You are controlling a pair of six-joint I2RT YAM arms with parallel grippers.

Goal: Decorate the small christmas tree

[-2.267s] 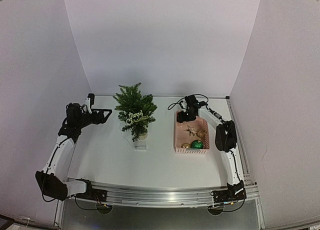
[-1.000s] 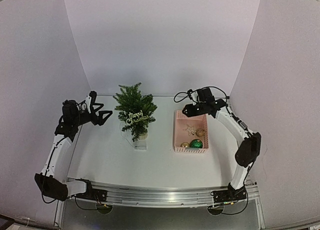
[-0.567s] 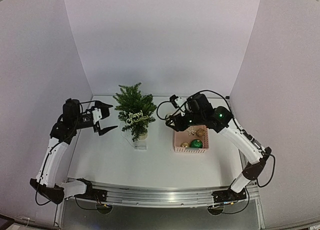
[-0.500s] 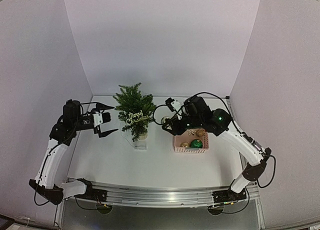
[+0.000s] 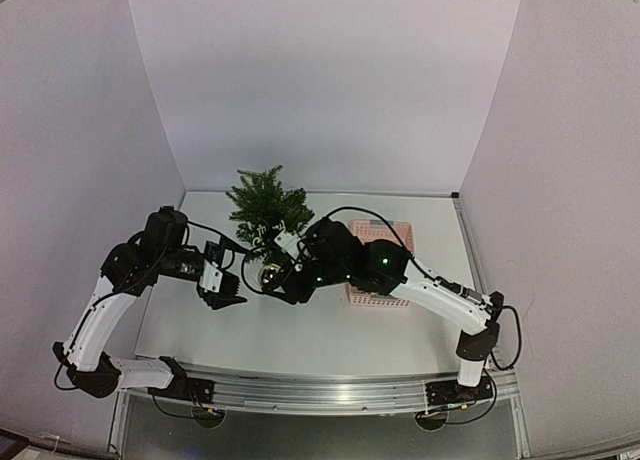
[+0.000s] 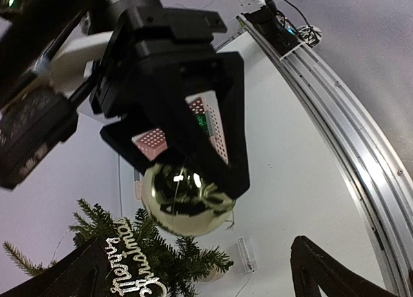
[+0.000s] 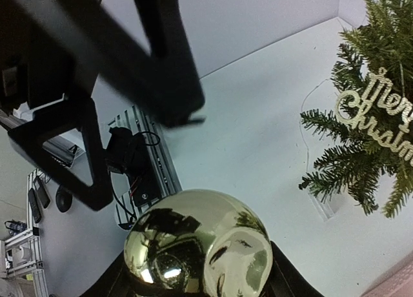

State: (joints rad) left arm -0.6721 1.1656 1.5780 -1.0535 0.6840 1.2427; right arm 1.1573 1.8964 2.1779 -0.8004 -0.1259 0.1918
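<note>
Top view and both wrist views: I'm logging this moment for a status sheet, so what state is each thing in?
small christmas tree: upright on the table.
Merry Christmas sign: hanging in the tree's branches.
gold bauble: off the table, clamped, not yet on the tree.
right gripper: shut on the gold bauble.
left gripper: open wide, empty, facing the bauble.
pink basket: on the table, mostly hidden in the top view.
</note>
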